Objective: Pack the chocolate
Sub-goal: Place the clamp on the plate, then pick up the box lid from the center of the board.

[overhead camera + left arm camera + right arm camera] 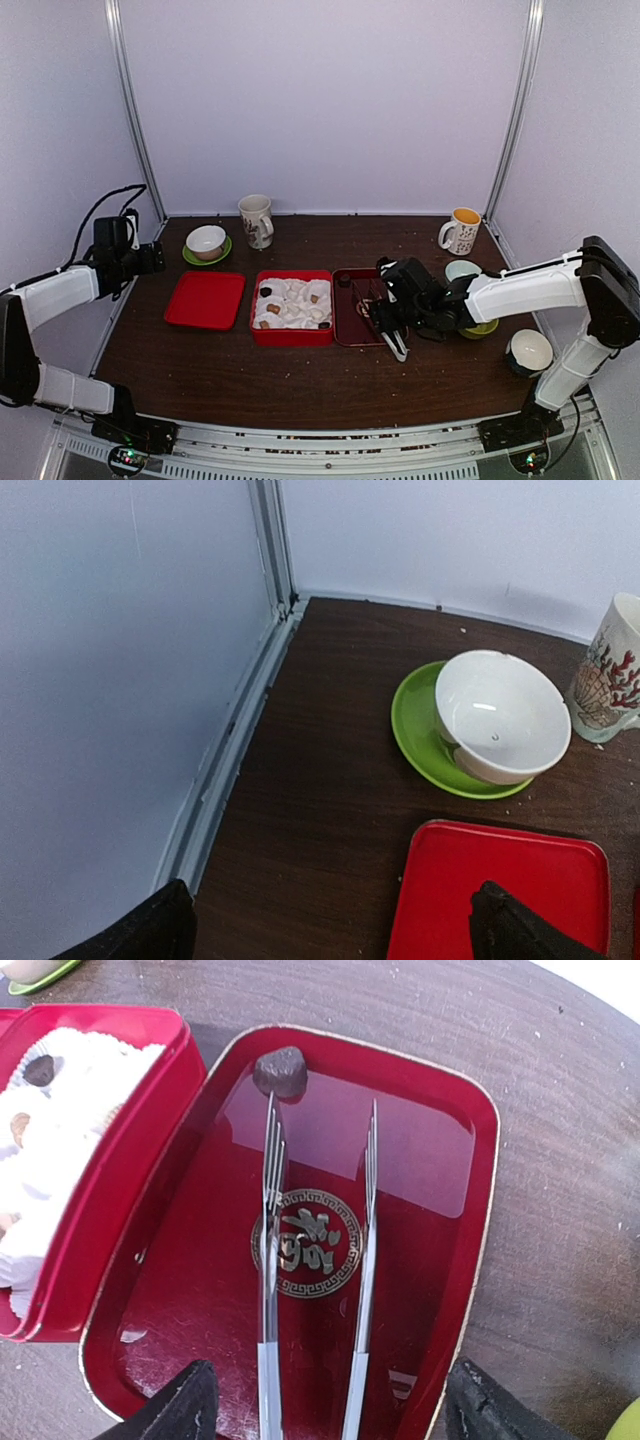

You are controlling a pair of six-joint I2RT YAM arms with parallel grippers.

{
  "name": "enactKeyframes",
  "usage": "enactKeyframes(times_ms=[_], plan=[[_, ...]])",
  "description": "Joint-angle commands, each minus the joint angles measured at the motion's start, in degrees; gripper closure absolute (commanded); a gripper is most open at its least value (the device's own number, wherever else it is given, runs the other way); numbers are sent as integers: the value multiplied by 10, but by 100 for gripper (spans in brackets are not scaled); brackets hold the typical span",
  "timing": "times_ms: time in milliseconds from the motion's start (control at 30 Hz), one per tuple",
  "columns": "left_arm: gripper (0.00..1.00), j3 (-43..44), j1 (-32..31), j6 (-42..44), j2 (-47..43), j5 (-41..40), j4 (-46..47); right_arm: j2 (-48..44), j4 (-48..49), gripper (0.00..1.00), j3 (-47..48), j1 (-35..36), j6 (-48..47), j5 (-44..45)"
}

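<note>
The right fingers (185, 1410) stand wide apart over the near end of the dark red tray (470, 1160) and grip nothing. The metal tongs (268, 1260) lie lengthwise between them, with a visible gap between each finger and the nearer tong arm. Straight ahead of these fingers, at the tray's far end, sits one dark, lumpy chocolate piece (281, 1071). It touches the tip of the left tong arm and lies just outside the gap between the two tips. To the left of the fingers, just beside the tray, is the red box (150, 1130). Its white insert (90, 1070) carries other pieces (40, 1068) in its hollows.

The left fingers (505, 930) are also spread open and empty, well apart from all this. A red lid (500, 880) lies just ahead of them, with a white bowl (500, 715) on a green saucer (415, 730) beyond.

The piece looks light, small and rounded, so it will likely roll or skid on the glossy tray if nudged from one side. It is probably firm enough for a gentle pinch, yet it could chip or squirt out under a hard squeeze. The tong tips should straddle it low at its widest part, one on each side, and close softly. The tongs themselves seem best taken at mid-length, where a squeeze from the fingers brings the springy arms together.
</note>
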Motion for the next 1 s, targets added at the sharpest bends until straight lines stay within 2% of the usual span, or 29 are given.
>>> enactKeyframes(times_ms=[0,67,333,533,600,700,833,967], plan=[[2,24,-1,-73,11,37,-85,-20,-1,21,18,-3,-14,19],[2,48,-1,-98,24,37,-127,-22,-1,22,18,-3,-16,20],[3,88,-1,-102,94,190,-181,-30,2,22,13,-3,-10,15],[11,128,-1,-94,164,209,-206,-31,9,23,11,-2,-8,6],[17,147,-1,-88,189,213,-224,-34,10,23,10,-2,-8,4],[33,170,-1,-84,218,213,-251,-39,13,23,6,-3,-8,4],[55,197,-1,-78,239,168,-300,-41,16,23,2,-2,-8,3],[56,216,0,-76,263,156,-340,-44,20,23,-3,-2,-10,3]])
